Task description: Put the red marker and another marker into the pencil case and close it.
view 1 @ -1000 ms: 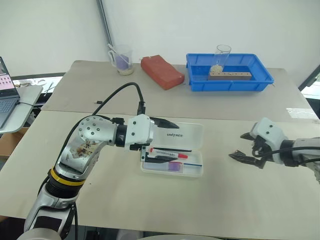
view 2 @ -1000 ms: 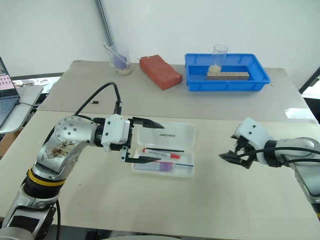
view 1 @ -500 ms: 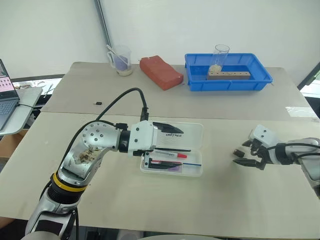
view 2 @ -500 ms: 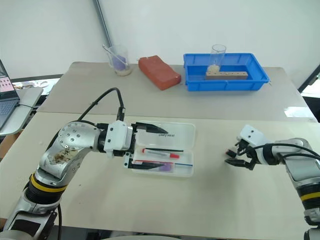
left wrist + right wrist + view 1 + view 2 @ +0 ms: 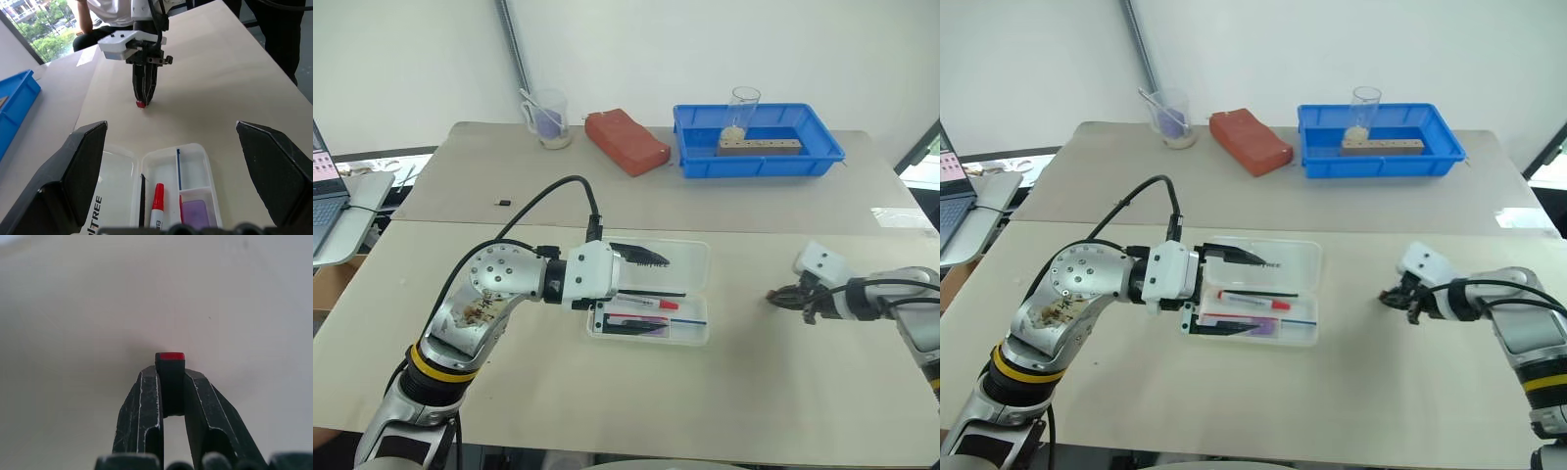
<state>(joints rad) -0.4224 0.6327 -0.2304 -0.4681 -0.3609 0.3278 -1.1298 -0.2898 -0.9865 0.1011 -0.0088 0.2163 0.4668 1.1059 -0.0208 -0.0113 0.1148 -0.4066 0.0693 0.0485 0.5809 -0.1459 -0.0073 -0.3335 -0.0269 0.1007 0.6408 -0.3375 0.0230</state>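
both right jaws now pinch small black piece (image 5: 170, 382).

1. The head views are bright and evenly lit; the white wall and pale counter (image 5: 783, 372) show no harsh glare.
2. A small bright reflection sits on the counter at the right edge of the frame, towards a window.
3. Shadows are soft and short, lying close under the arms and under the pencil case (image 5: 651, 294).
4. In the left wrist view, daylight comes from the upper left of the frame, where greenery looks washed out; the near fingers (image 5: 73, 171) loom large and slightly soft.
5. In the right wrist view, the counter is dim, greyish and featureless, with a faint dark shadow around the pincer (image 5: 170, 382) tips.
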